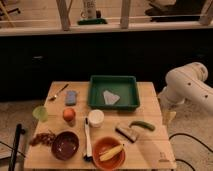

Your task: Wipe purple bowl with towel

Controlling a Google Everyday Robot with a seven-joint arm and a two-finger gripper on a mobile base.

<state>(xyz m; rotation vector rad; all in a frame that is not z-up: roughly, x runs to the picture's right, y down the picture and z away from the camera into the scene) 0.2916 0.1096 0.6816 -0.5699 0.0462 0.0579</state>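
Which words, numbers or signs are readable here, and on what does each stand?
None reads clearly.
White container at the top: dark marks, too blurred.
Table, front right corner: small mark, too small.
Hand, beside the table's right edge: no label visible.

purple bowl: upright, table front-left | towel: crumpled, in green tray | jaws: beside table's right edge

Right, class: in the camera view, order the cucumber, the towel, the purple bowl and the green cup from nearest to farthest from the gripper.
The gripper hangs at the right edge of the table.
1. Cucumber, right side.
2. Towel, in the green tray at the back.
3. Purple bowl, front left.
4. Green cup, far left.
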